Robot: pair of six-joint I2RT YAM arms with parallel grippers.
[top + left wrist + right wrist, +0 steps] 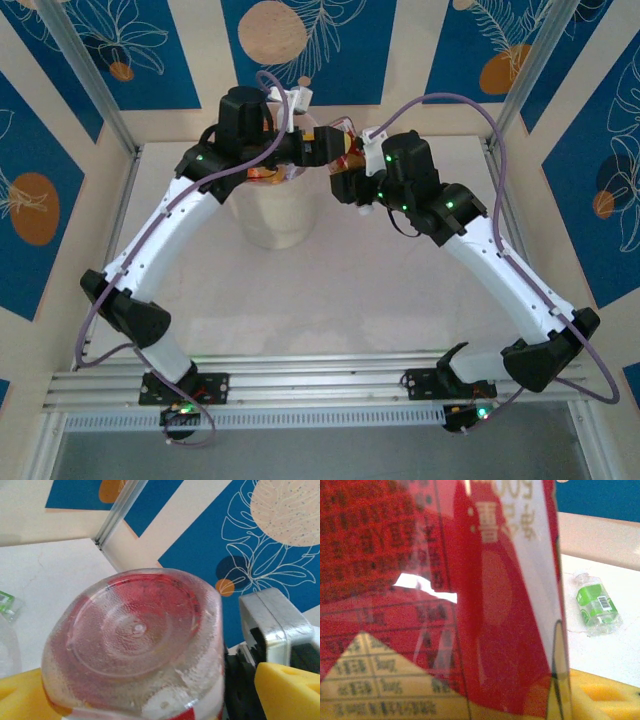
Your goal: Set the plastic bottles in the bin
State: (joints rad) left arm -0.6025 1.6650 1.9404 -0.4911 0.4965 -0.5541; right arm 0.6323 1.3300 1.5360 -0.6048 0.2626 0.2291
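Observation:
Above the bin (272, 215), both grippers meet on one plastic bottle (347, 150) with a red and yellow label. My right gripper (352, 178) is shut on its body, and the red label (470, 605) is pressed close to the right wrist camera. My left gripper (322, 150) stands open around the bottle's clear ribbed base (135, 640); its left pad (20, 695) is at the bottle, while its right pad (290, 690) is a little apart. Orange bottles (265, 175) lie inside the bin. A small green-labelled bottle (596, 605) lies on the white table.
Both arms arch from the near edge toward the bin at the back of the white table (330, 300). Blue patterned walls and metal posts (80, 75) enclose the table. A green-labelled item (7, 605) lies at the left edge of the left wrist view.

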